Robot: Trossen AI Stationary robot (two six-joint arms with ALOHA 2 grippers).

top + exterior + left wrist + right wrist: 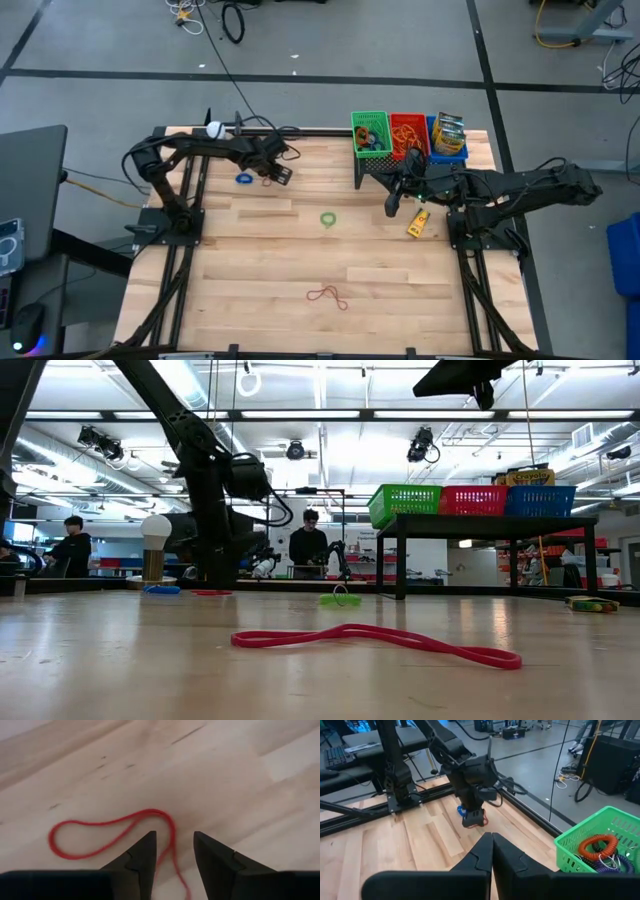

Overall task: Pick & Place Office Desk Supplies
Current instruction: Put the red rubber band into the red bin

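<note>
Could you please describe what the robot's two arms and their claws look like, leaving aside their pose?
Both arms are dark, almost black, built of jointed segments on black frame bases, with black cables running along them. The left claw has two dark, wedge-shaped fingers tapering to points, each with a small step on its outer edge. The right claw has the same pointed dark fingers. No markings can be made out.

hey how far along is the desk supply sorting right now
Partly done. The green basket already holds coiled bands. In hand: the open left tool sits over a red band on the table. Left: a green ring, another red band, a blue ring. The shut right tool waits.
</note>
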